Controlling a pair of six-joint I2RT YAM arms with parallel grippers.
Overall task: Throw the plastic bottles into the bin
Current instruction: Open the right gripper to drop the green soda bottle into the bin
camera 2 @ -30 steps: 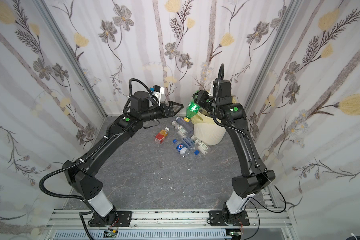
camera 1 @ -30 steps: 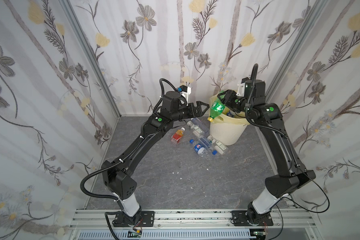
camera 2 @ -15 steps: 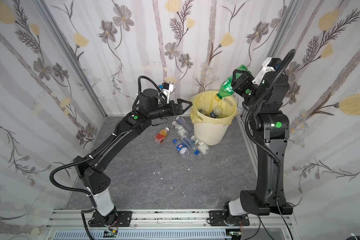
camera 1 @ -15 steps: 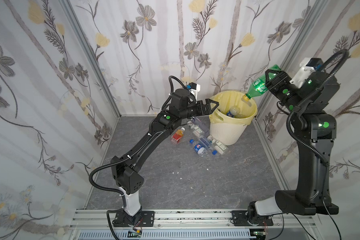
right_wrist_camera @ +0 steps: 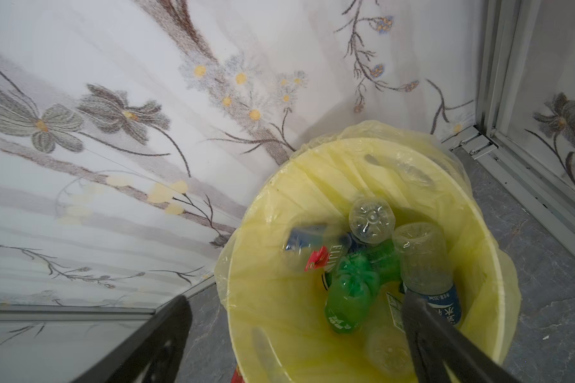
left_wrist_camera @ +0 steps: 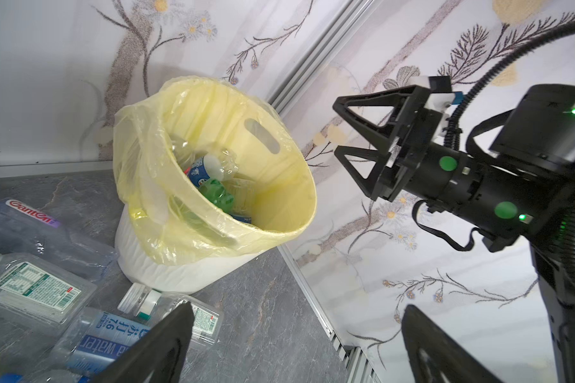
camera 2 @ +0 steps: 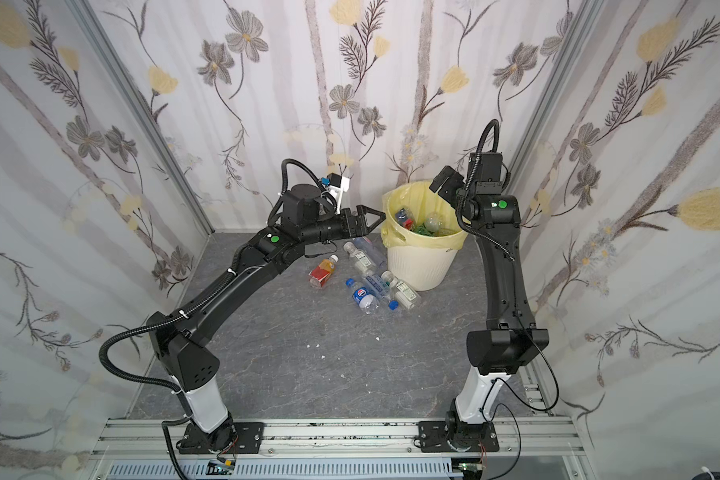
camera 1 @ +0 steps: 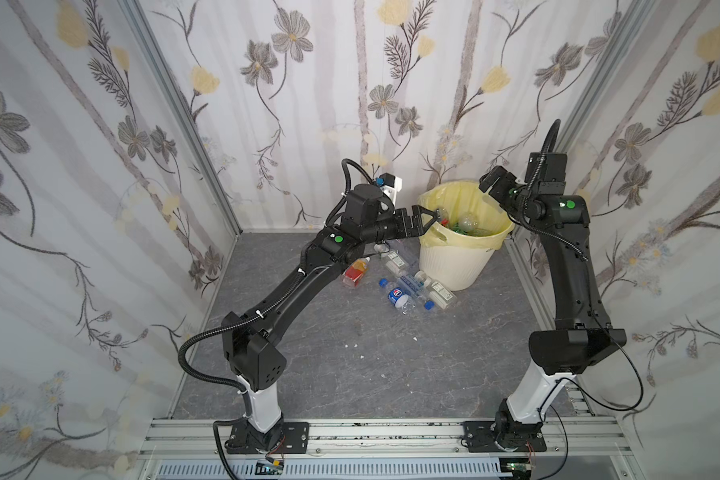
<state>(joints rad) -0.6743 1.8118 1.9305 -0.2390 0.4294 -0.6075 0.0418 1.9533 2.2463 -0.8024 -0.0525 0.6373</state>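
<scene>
Right pincer (left_wrist_camera: 337, 127) released, empty, above bin (camera 1: 454, 262), green bottle (right_wrist_camera: 349, 298) inside below, left pincer (camera 1: 428, 217) released, beside bin

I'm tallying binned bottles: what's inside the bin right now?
Inside the bin, within its yellow liner, lie a green bottle, two clear bottles bottom-up, and a blue-labelled bottle. Whatever lies beneath them is covered, so a full count is impossible.

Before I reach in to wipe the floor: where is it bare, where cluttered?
Bare: the grey floor between the two arm bases, up to the clear bottles; also the strip between bin and right arm. Crowded: those bottles and an orange-red bottle beside the bin, below the left pincer.
</scene>
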